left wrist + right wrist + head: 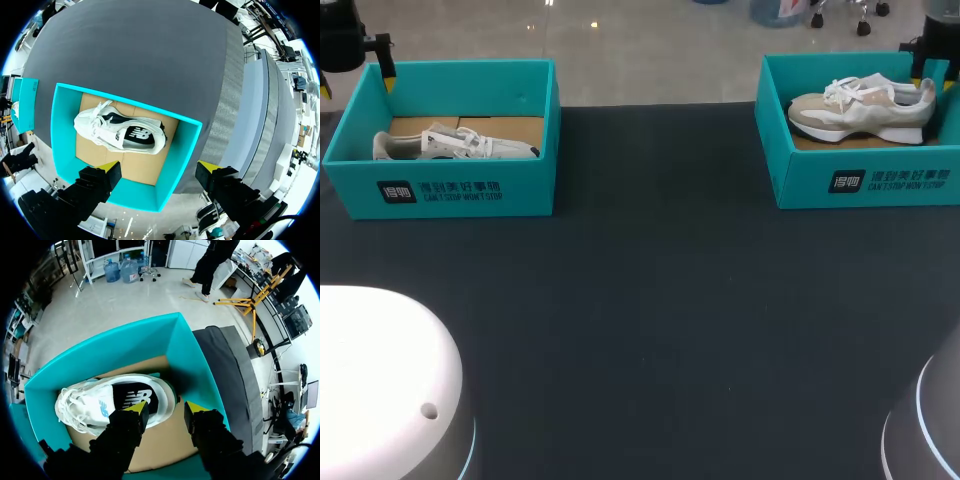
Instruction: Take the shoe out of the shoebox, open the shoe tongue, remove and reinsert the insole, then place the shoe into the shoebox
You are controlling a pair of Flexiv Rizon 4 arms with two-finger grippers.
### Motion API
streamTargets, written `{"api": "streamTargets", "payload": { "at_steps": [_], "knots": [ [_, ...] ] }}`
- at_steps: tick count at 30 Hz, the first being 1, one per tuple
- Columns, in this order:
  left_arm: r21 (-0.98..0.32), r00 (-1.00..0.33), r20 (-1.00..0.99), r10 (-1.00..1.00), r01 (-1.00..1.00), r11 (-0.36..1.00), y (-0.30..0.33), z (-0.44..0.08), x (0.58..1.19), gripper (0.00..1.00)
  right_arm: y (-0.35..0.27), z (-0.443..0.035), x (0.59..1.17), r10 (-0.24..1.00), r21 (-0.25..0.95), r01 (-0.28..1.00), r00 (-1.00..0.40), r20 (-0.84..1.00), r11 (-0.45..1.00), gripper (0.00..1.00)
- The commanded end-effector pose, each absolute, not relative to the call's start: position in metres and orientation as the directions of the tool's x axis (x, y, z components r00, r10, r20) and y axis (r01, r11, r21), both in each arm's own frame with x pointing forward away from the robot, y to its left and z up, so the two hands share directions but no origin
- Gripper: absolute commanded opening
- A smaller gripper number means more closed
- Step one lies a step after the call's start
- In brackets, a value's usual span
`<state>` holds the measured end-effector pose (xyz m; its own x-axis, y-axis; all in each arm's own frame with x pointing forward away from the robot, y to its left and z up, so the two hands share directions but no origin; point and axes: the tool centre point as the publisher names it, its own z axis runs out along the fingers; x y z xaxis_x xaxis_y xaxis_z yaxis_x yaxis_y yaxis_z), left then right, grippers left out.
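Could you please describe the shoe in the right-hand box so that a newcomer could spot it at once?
On the dark table stand two teal shoeboxes; take the right shoebox, below my right end effector. The right shoe sits inside it. Unlike the paler left shoe, it shows a beige side and thick white sole.

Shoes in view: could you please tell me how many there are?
2. The left shoe lies in the left shoebox, far left on the table; the right shoe lies in the right shoebox, far right. None seems hidden.
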<state>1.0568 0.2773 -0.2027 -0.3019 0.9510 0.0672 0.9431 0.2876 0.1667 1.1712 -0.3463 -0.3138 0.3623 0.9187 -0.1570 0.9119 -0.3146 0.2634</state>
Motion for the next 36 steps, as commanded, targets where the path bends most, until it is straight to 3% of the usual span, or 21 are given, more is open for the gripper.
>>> {"api": "streamTargets", "payload": {
  "at_steps": [1, 36],
  "knots": [
    [0.168, -0.302, 0.069, 0.951, 0.943, 0.287, 0.277, -0.202, 1.056, 1.0, -0.35, -0.321, 1.187, 0.916, 0.235, 0.917, 0.365, -0.169, -0.322, 0.47],
    [0.168, -0.302, 0.069, 0.951, 0.943, 0.287, 0.277, -0.202, 1.056, 1.0, -0.367, -0.378, 1.189, 0.901, 0.133, 0.927, 0.373, -0.222, -0.351, 0.5]
  ]
}}
